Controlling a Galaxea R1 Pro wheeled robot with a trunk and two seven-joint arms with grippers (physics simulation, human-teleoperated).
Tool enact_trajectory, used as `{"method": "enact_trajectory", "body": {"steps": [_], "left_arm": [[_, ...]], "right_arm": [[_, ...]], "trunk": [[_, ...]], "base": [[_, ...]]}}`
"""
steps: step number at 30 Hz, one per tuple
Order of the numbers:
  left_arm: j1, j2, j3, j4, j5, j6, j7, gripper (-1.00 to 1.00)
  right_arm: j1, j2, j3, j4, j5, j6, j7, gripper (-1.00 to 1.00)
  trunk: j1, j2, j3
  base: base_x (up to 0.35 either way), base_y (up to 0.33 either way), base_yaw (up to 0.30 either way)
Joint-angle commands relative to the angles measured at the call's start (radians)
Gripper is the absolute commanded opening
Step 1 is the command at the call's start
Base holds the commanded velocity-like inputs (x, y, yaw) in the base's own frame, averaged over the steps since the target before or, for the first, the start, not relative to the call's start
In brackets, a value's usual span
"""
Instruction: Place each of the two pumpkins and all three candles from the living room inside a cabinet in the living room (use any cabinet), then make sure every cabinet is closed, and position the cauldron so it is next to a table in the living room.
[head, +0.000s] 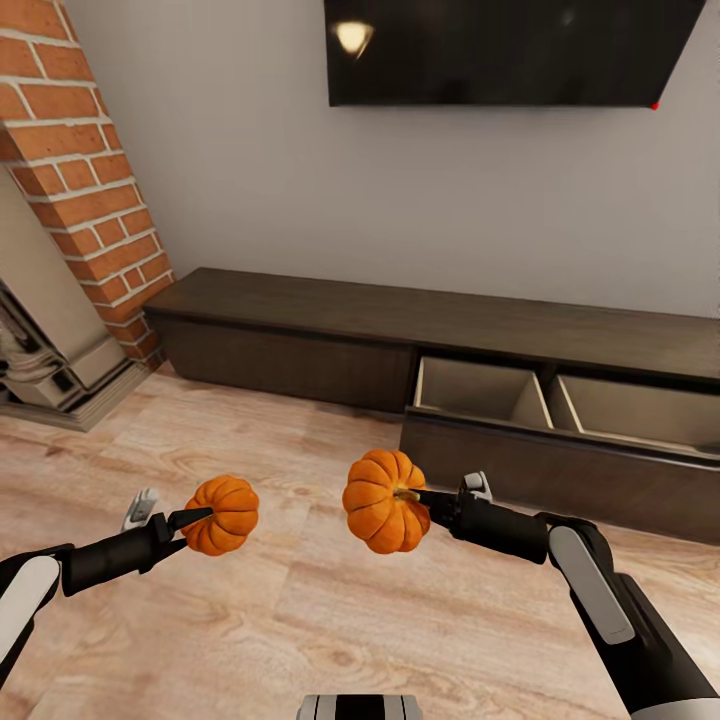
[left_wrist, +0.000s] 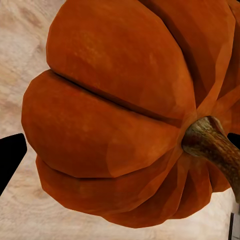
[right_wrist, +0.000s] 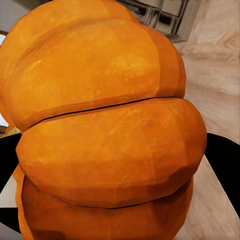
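left claw clamping smaller pumpkin, lower left | right claw clamping bigger pumpkin, lower centre | cabinet drawer standing open, right

A brick chimney flanks a wall-mounted television above wood flooring.

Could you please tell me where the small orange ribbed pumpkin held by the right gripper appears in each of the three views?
Head view: the small orange ribbed pumpkin sits low, just right of centre, at the right gripper.
Left wrist view: the pumpkin there is the left gripper's, not this one.
Right wrist view: it fills most of the picture.
Shared landmark: pale wood-plank floor.
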Motion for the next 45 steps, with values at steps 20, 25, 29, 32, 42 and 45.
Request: {"method": "enact_trajectory", "body": {"steps": [20,25,29,32,42,45], "left_arm": [[-0.001,-0.002,-0.003,0.0,-0.002,0.006,-0.007,-1.0],[-0.001,-0.003,-0.004,0.0,-0.003,0.005,-0.007,-1.0],[-0.001,-0.004,-0.005,0.0,-0.003,0.006,-0.007,-1.0],[-0.001,-0.004,-0.005,0.0,-0.003,0.005,-0.007,-1.0],[-0.001,-0.003,-0.005,0.0,-0.002,0.005,-0.007,-1.0],[-0.001,-0.002,-0.005,0.0,-0.001,0.006,-0.007,-1.0]], "right_arm": [[-0.001,0.0,0.001,0.031,0.003,-0.01,0.002,-1.0],[-0.001,0.0,0.001,0.034,0.003,-0.01,0.003,-1.0],[-0.001,0.0,0.001,0.034,0.003,-0.01,0.003,-1.0],[-0.001,0.0,0.001,0.034,0.003,-0.012,0.003,-1.0],[-0.001,-0.001,0.002,0.034,0.003,-0.012,0.003,-1.0],[-0.001,0.0,0.002,0.035,0.003,-0.012,0.003,-1.0]], "trunk": [[-0.009,0.004,0.044],[-0.011,0.006,0.055],[-0.027,0.034,0.06],[-0.038,0.055,0.065],[-0.077,0.125,0.08],[-0.088,0.146,0.084]], "base": [[0.0,0.0,0.0],[0.0,0.0,0.0],[0.0,0.0,0.0],[0.0,0.0,0.0],[0.0,0.0,0.0],[0.0,0.0,0.0]]}}
